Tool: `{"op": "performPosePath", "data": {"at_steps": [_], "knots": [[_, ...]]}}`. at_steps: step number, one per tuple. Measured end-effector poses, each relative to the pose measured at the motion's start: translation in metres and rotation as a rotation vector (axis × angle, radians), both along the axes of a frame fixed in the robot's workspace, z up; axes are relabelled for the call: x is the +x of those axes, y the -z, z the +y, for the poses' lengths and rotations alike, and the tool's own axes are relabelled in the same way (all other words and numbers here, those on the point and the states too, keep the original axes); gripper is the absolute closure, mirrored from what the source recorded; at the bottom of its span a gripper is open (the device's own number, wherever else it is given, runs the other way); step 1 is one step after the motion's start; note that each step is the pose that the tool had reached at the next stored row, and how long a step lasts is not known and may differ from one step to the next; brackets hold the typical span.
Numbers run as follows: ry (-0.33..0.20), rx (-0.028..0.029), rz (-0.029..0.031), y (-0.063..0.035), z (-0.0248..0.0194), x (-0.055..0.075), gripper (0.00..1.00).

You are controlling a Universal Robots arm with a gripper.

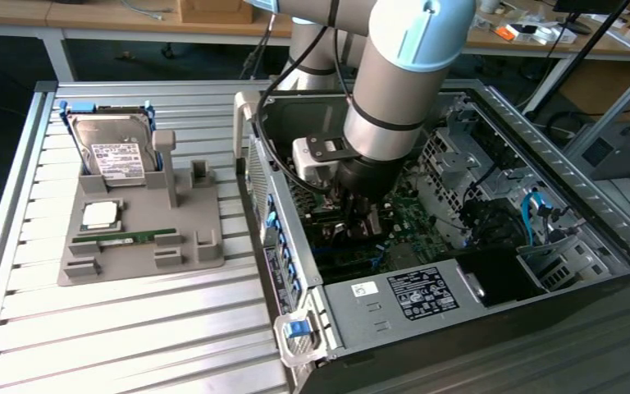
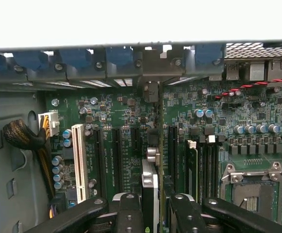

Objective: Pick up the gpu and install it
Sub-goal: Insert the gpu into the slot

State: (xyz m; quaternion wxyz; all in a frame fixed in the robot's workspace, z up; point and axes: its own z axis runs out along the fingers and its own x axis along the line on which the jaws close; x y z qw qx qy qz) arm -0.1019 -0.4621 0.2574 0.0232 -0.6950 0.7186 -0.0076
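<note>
In the wrist view the gpu [image 2: 150,194] stands edge-on between the two black fingers [image 2: 130,213], which close narrowly on it from either side; its silver bracket edge and thin green board run straight away from the gripper [image 2: 153,213] toward the case's rear wall. The card sits down over the motherboard [image 2: 116,116], in line with the black expansion slots [image 2: 117,155], with a white slot [image 2: 79,162] off to one side and an open CPU socket [image 2: 250,187] to the other. Whether the card's edge is fully seated in its slot I cannot tell. Farther on, the card's end meets the row of blue slot retainers [image 2: 73,58] along the back of the case, and a sleeved cable bundle [image 2: 22,136] with a white connector lies at the side wall.

In the exterior view the arm [image 1: 403,90] reaches steeply down into the open computer case [image 1: 577,246], its wrist buried among the boards so that the card itself is hidden behind it. On the exterior view's left, well apart from the case, a grey parts fixture [image 1: 145,246] rests on the slatted table [image 1: 129,328], carrying a hard drive [image 1: 112,152], a processor [image 1: 101,215] and a memory stick [image 1: 129,238].
</note>
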Motion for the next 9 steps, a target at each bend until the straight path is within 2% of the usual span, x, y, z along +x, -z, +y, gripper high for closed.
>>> {"op": "performPosePath", "data": {"at_steps": [9], "knots": [[-0.001, 0.0003, -0.0002, -0.0038, 0.0000, 0.0001, 0.73]]}}
